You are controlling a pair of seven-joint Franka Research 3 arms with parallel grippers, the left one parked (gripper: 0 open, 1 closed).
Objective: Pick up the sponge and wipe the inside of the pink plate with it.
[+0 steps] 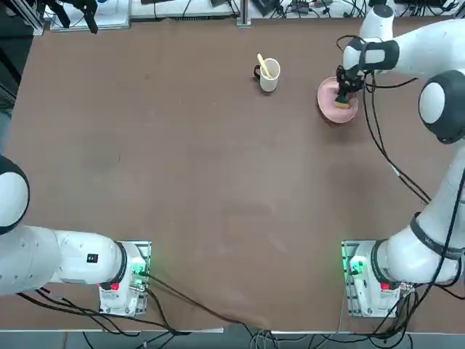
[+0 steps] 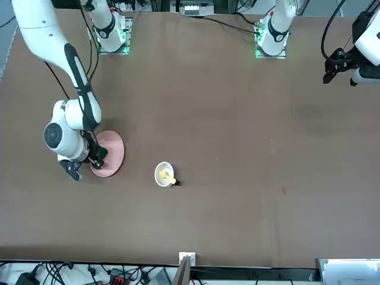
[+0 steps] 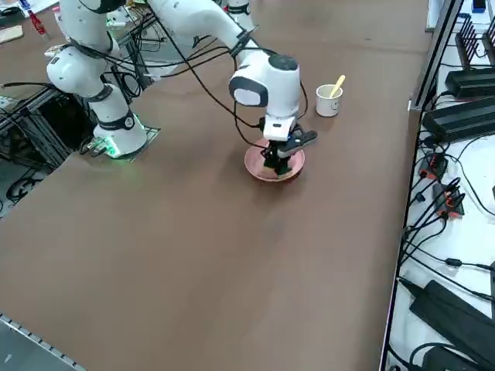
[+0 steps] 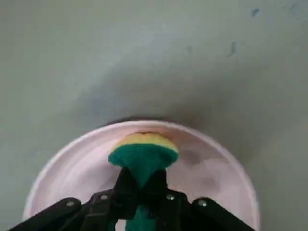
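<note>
Right gripper (image 4: 140, 190) pinching sponge (image 4: 143, 155) tight, pressing inside pink plate (image 4: 211, 168) (mug (image 1: 269, 75) holding yellow utensil (image 1: 264, 65)).

1 sponge (image 4: 143, 155), 1 pink plate (image 1: 327, 99), 1 white mug (image 1: 269, 75) w/ 1 yellow utensil (image 1: 263, 65)

No readable text in any view
The white mug (image 3: 329, 101) carries a small dark mark on its side, too small to read as a word or a sign
</note>
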